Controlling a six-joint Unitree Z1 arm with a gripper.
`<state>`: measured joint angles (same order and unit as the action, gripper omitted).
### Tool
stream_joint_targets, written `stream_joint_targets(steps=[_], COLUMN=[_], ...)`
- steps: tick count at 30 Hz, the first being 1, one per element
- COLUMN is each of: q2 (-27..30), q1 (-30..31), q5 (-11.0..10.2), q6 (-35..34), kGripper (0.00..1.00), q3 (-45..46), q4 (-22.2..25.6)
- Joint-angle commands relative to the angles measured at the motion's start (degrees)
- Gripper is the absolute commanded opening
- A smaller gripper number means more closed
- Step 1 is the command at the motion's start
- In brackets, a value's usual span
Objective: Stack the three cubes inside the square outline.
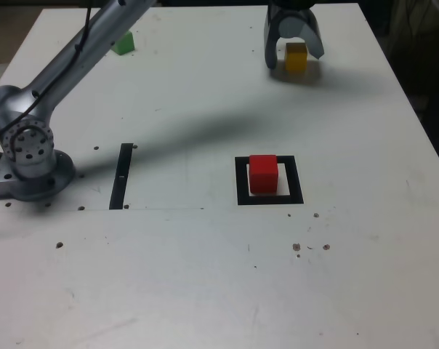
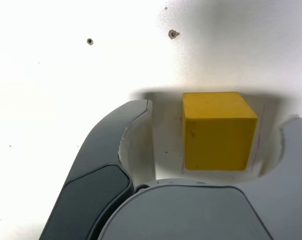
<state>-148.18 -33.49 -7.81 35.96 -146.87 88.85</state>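
claw (image 1: 293, 57) is being held astride the yellow cube (image 1: 296, 56), jaws apart, gap showing, nothing clasped | red cube (image 1: 263, 174) is sitting inside square outline (image 1: 241, 182) as base | green cube (image 1: 123, 43) is waiting at bench (image 1: 205, 291) far edge

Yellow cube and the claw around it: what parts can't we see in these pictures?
- Yellow cube: exterior view, its far side is turned away from the camera.
- Gripper: wrist view, one finger is cut off by the picture's edge, but it is clear of the cube.
- Green cube: exterior view, partly hidden behind the arm.
- Square outline: exterior view, its far edge is partly hidden by the red cube.
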Motion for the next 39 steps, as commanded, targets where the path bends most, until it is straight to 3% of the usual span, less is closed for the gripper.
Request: stream_joint_targets(steps=[1, 8, 17, 31, 39], q2=[-0.4, -0.4, -0.3, 2.3, 6.4], q1=[0.2, 0.5, 0.9, 2.5, 4.2], q5=[-0.4, -0.9, -1.3, -2.5, -1.7], q6=[-0.3, -0.6, -0.7, -0.6, -1.9], kGripper=[0.63, 0.55, 0.36, 0.33, 0.33], q3=[-0.4, -0.5, -0.7, 0.2, 4.1], q4=[0.4, 0.5, 1.0, 3.4, 4.2])
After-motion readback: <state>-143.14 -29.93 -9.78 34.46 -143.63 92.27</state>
